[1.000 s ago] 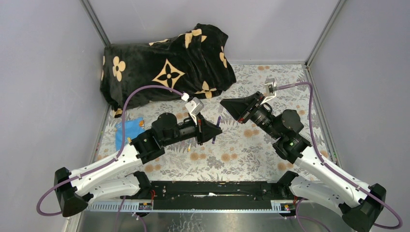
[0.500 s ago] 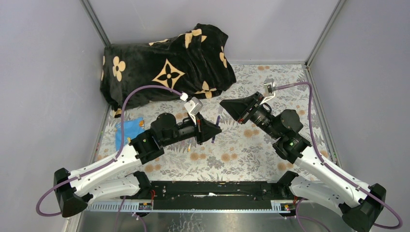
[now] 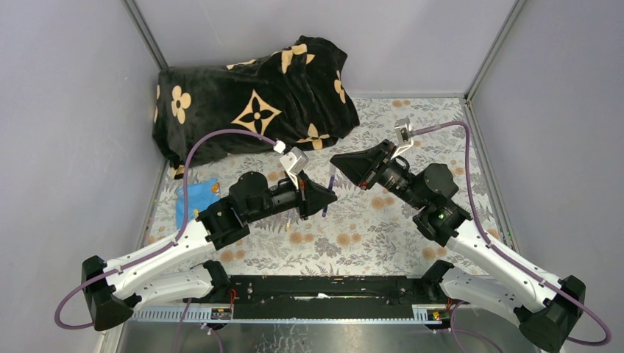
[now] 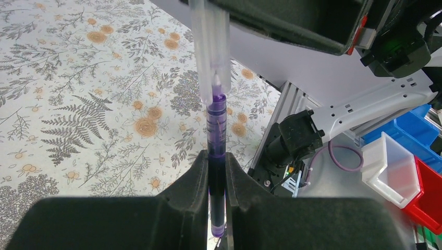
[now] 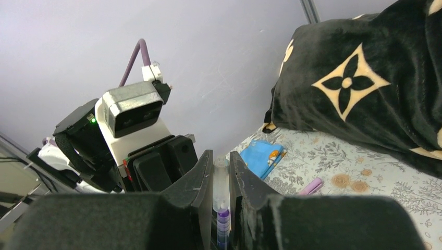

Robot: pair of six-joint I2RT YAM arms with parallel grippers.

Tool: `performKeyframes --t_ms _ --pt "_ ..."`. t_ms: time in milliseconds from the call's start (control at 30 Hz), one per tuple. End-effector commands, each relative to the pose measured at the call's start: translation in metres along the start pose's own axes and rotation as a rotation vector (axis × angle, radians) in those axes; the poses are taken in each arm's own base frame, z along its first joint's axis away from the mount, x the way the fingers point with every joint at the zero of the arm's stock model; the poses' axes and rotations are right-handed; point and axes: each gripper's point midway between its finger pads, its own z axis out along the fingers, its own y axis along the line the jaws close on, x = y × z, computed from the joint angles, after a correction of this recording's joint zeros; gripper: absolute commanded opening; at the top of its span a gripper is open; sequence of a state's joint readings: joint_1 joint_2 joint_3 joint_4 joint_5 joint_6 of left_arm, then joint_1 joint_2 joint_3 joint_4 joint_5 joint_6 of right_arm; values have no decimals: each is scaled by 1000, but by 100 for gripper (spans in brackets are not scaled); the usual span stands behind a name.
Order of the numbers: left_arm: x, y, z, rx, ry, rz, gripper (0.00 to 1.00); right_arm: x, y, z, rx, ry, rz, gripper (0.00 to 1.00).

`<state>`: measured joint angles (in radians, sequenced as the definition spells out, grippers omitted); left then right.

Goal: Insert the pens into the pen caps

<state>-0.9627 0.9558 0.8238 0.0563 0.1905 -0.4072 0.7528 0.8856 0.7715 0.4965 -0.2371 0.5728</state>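
Observation:
My left gripper (image 4: 215, 162) is shut on a dark blue-purple pen (image 4: 216, 135), which sticks out past the fingertips. My right gripper (image 5: 221, 162) is shut on a clear, frosted pen cap (image 5: 221, 188). The cap (image 4: 210, 47) is in line with the pen, and the pen's white tip sits just inside the cap's open end. In the top view the left gripper (image 3: 324, 197) and right gripper (image 3: 338, 162) meet above the table's middle, with the pen (image 3: 327, 194) between them. A lilac cap (image 5: 310, 186) lies on the table.
A black blanket with tan flowers (image 3: 250, 103) is heaped at the back left. A crumpled blue packet lies at the left edge of the floral table cover (image 3: 383, 235). Grey walls close in three sides.
My right gripper has shifted a little to the left, towards the left gripper, bringing the cap onto the pen's tip. The left arm has barely moved.

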Motion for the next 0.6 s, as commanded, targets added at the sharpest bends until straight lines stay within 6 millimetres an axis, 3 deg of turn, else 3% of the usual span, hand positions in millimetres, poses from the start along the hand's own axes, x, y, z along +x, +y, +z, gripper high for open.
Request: performKeyframes --t_ms 0,567 --pt "-31 -10 -3 14 -93 37 0 -10 25 4 -102 7 -20 0" --pt "-41 -7 -7 -17 -134 33 0 18 0 -7 -16 88 -45 0"
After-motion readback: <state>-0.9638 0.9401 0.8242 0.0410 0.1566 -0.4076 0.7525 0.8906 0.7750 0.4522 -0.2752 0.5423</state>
